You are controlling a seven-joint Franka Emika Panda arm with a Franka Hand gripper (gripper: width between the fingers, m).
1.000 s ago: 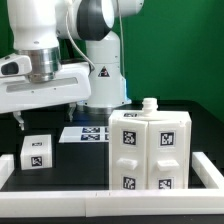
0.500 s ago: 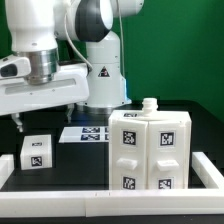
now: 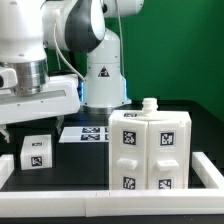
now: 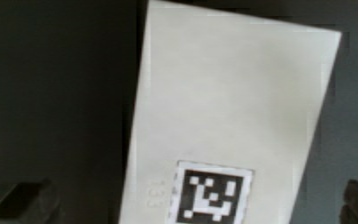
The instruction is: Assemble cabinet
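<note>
- Cabinet (image 3: 148, 148): we log it upright on the table, toward the exterior view's right, well apart from the arm (image 3: 40, 85).
- Gripper (image 4: 186, 197): spread wide and holding nothing; a white tagged part (image 4: 229, 90) lies beneath it.
- Step, as we judge it: approach to a loose part, likely the small white cube (image 3: 37, 152), which sits near the marker board (image 3: 85, 133).
- Next move calls for: centring over the part, descending, then closing.
- Change noted: the arm has dropped and swung toward the exterior view's left; cabinet and cube have not moved.

The cabinet (image 3: 160, 152) is white (tags (image 3: 129, 139) black-and-white), the table (image 3: 205, 130) black.
</note>
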